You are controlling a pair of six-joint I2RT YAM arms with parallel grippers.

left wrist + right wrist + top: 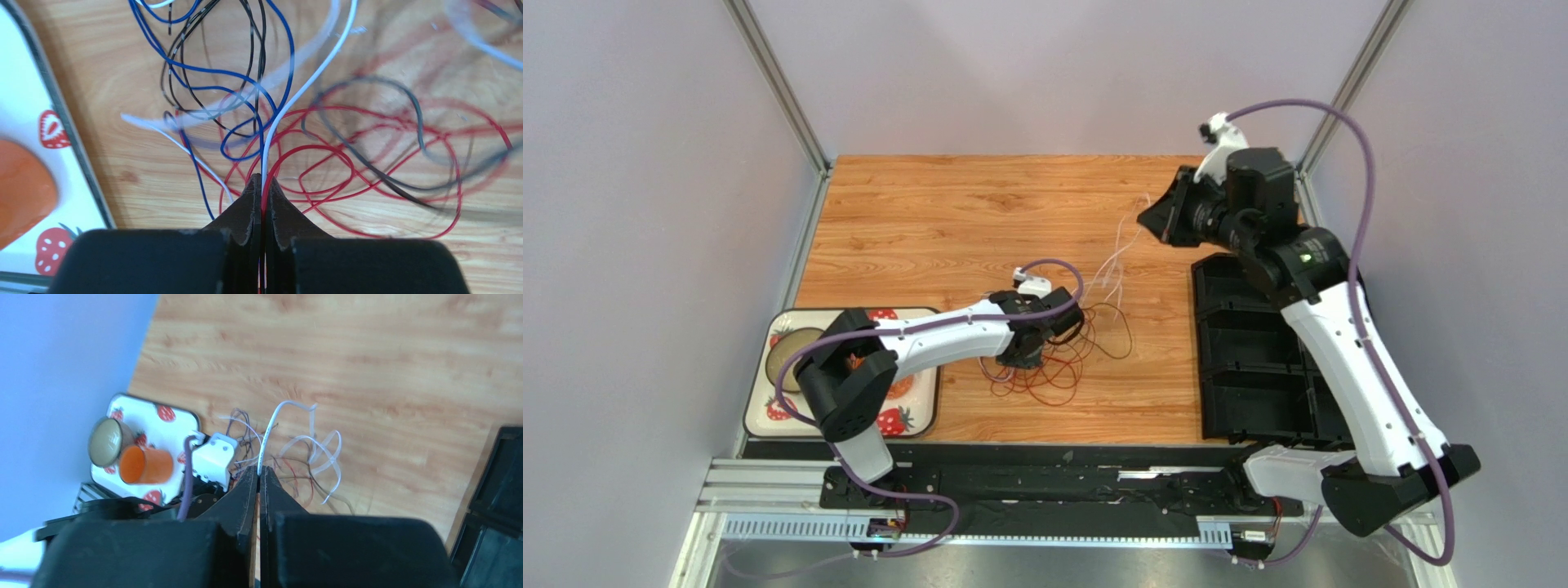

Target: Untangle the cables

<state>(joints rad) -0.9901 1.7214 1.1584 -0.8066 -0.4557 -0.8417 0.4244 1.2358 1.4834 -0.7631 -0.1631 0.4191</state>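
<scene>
Cables [1053, 377] lie knotted on the wooden bench [928, 221] under the nearer left end effector [263, 184], shut tight on a white strand [319, 72] and a red strand [297, 149] — the white strand runs up, far-right, to the raised right end effector [259, 471], also clamped on it; a black tray [1259, 368] flanks the right.

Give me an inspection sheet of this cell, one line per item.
Surface: wooden table.
Job's things: cables tangled mid-table; red, blue, black and white ones overlapping.
Clutter: strawberry tray holding orange cup and round bowl; black divided bin at right.
Grippers: left pincer shut on cables, a white and a red one; right pincer shut on white cable, held above the table.
Cables: purple hoses along both arms.
Surroundings: plain walls, metal frame posts.
</scene>
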